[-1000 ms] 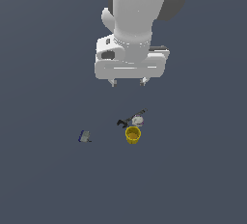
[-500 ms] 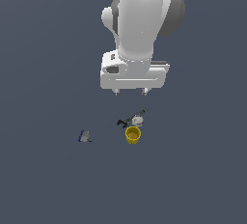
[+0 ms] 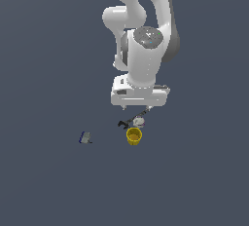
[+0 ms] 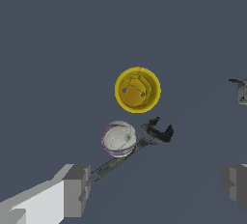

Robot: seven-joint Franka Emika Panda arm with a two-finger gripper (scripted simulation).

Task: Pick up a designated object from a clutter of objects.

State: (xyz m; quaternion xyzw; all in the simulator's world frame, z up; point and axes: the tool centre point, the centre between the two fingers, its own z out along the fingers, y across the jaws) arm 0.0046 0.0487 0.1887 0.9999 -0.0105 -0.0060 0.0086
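Observation:
The whitish-grey ball with purple patches lies on the dark floor just behind the yellow cup. The thin black wrench-like tool lies against the ball. My gripper hangs open and empty just above the ball and tool, touching neither. In the wrist view the ball rests on the tool's handle, with the cup beyond it. The gripper shows spread wide, with one finger close to the tool's handle end.
A small grey-blue block lies apart, towards the exterior view's left of the cup; it also shows at the edge of the wrist view. The floor is plain dark grey.
The arm has come down towards the clutter; the gripper is now much closer to the ball and tool. The objects have not moved.

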